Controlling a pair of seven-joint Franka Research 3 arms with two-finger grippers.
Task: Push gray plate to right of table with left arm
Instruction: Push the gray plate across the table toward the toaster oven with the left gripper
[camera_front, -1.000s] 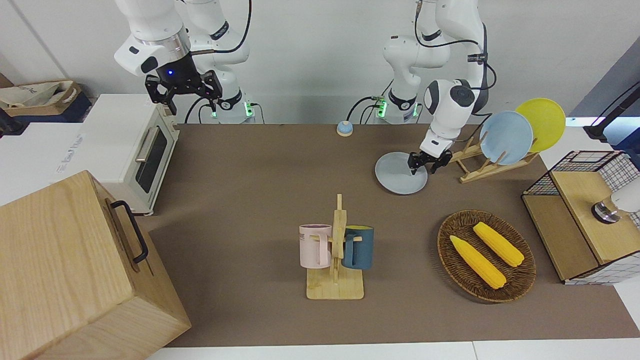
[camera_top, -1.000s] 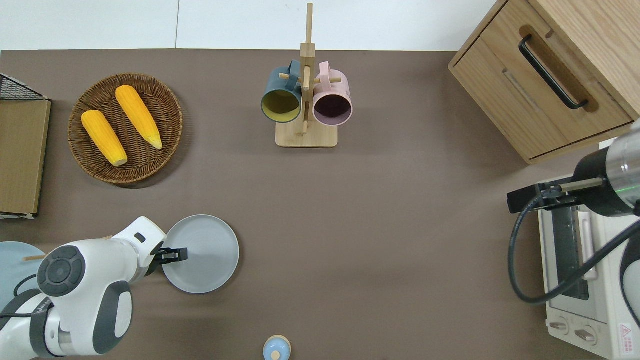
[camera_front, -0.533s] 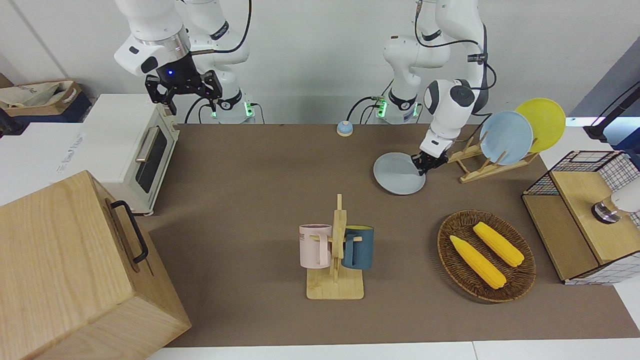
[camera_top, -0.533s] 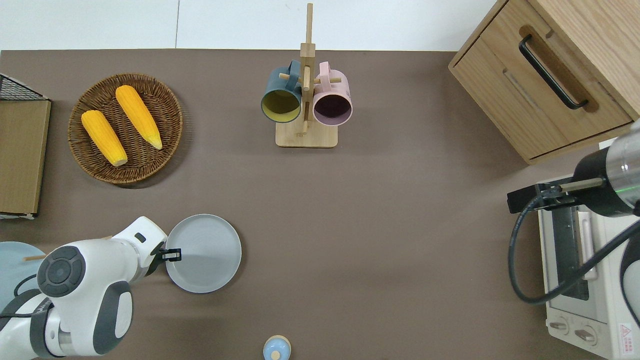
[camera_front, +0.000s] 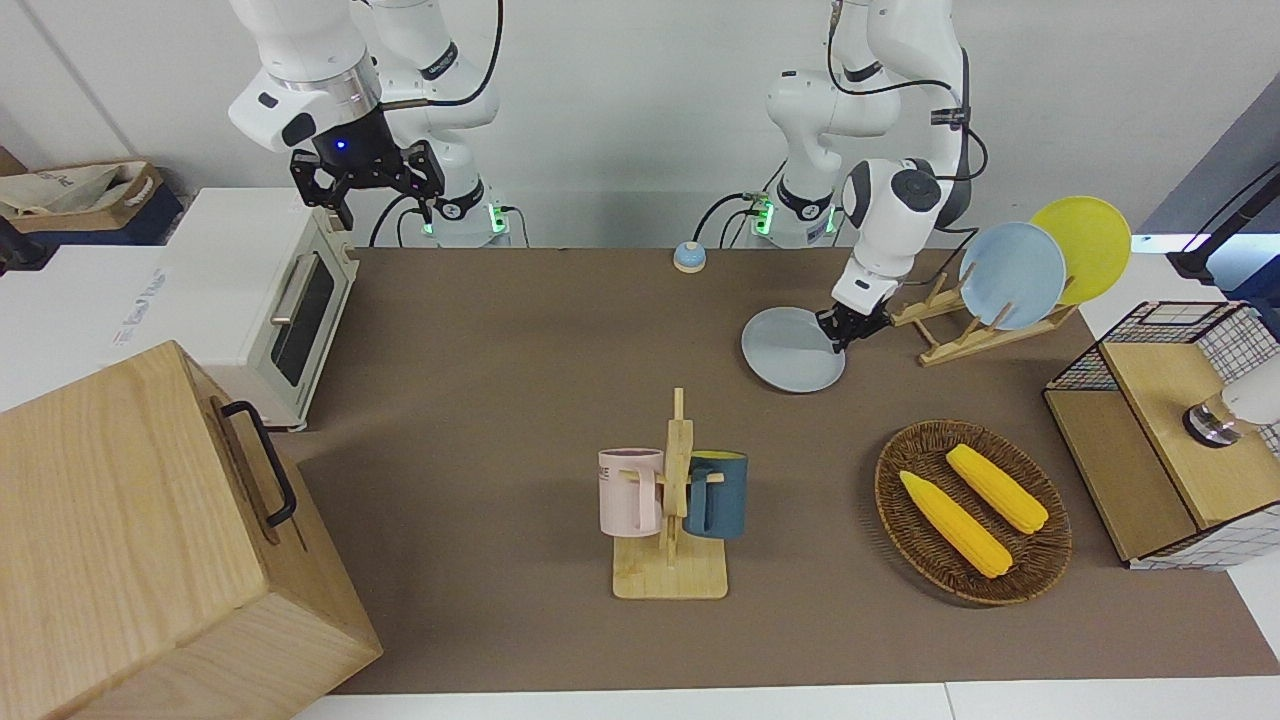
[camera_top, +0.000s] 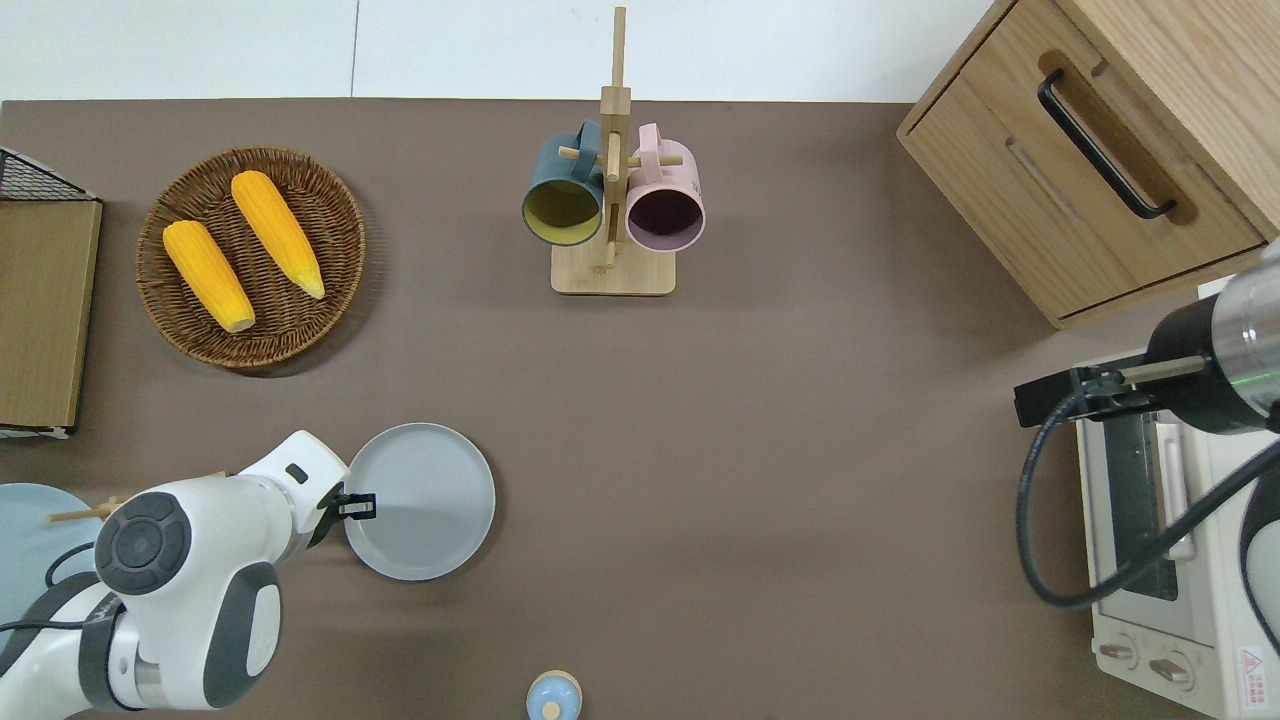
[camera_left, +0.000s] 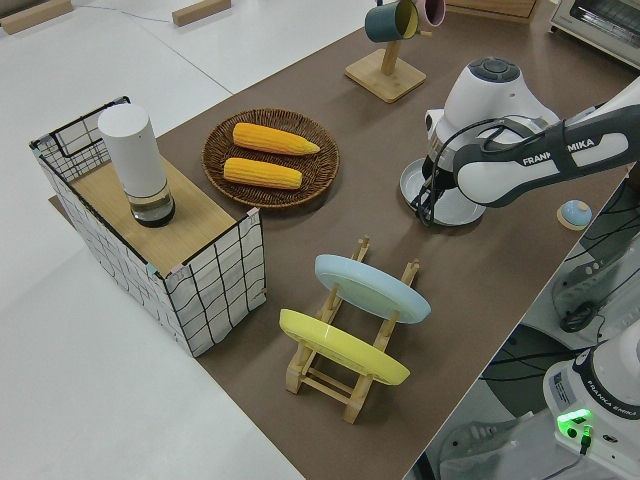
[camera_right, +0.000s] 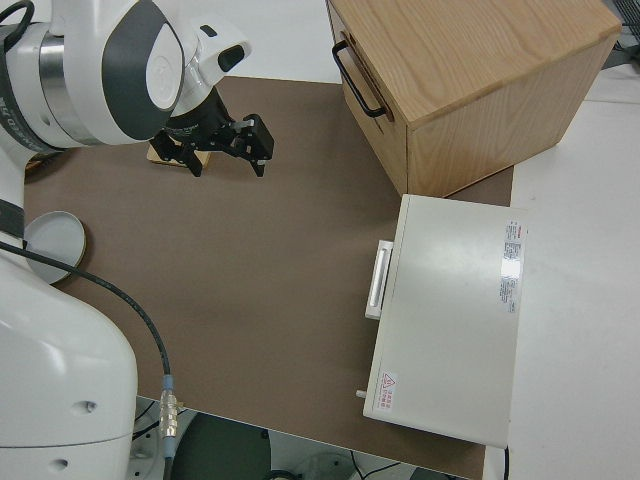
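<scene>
At the left arm's end of the table (camera_top: 760, 420), the left gripper (camera_top: 358, 506) is down at the rim of the gray plate (camera_top: 420, 501), its fingers drawn narrow together and touching the plate's edge on the side toward that end of the table. The plate lies flat on the brown top, stretching away from the claw toward the right arm's end. From the front view the gripper (camera_front: 838, 333) meets the plate (camera_front: 790, 349) at the rim that faces the wooden plate rack (camera_front: 950, 325).

On the side of the claw away from the gray plate, the rack holds a sky-blue plate (camera_front: 1012, 275) and a yellow plate (camera_front: 1085, 245), both standing on edge in its slots. Farther from the robots than the claw sits a woven basket (camera_top: 185, 335) with two ears of corn (camera_top: 245, 250) lying side by side in it. Toward the middle of the table, well apart from the claw and farther from the robots, a wooden mug stand (camera_top: 612, 190) carries a dark blue mug (camera_top: 562, 190) and a pink mug (camera_top: 665, 195) on its pegs.

The right gripper (camera_front: 368, 180) is parked, fingers spread wide.
</scene>
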